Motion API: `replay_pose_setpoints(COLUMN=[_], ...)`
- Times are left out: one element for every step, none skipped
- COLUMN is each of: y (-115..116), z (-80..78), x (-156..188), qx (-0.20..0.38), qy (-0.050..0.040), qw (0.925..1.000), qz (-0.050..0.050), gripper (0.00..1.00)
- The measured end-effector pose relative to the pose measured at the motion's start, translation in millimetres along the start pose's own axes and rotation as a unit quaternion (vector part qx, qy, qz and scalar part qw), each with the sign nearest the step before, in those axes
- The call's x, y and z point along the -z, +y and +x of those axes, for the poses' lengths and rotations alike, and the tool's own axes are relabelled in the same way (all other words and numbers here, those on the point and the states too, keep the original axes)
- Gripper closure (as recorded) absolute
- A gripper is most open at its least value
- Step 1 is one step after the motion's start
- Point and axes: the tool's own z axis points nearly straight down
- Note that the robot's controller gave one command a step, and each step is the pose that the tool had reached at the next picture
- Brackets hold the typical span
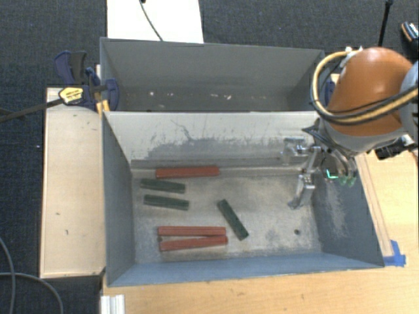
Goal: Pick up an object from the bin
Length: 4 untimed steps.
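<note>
Evidently the work is at its early step: the approach, before any grasp. The gripper [300, 198] hangs low inside the grey bin [196, 77], near the right wall. Below it I see bare floor, with nothing but a small dark speck [296, 231] a little toward the front. Whether the gripper is open or closed I cannot tell from this angle; what I can say is that no thing shows at its tip.

The things to choose from all lie to the left of it. Nearest is a slanted dark green bar [232, 219], lying alone about the middle of the floor. Further left are two red bars [191, 231] side by side near the front wall, touching or almost so. Behind them are two dark green bars [163, 186], and a single red bar [186, 172] lies close along the back wall.

In my judgement the slanted dark green bar is the most convenient target, because it has free floor on both long sides. The next move calls for a shift to the left and a turn of the wrist, so that the jaws stand across the narrow width of the bar and not along it — then a descent over it.
</note>
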Motion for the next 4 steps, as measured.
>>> replay_pose_setpoints(y=[95.9, 136.3, 134.7, 137.1], z=[46.0, 51.4, 49.3, 27.5], x=[-45.4, -153.1, -148.8, 5.4], qx=[-0.003, 0.046, 0.045, 0.051], qy=[-0.0001, 0.0007, -0.0022, -0.0077], qw=[1.0, 0.9989, 0.999, 0.9987], qz=[-0.002, 0.0, 0.0, 0.0], gripper=[0.0, 0.0, 1.0, 1.0])
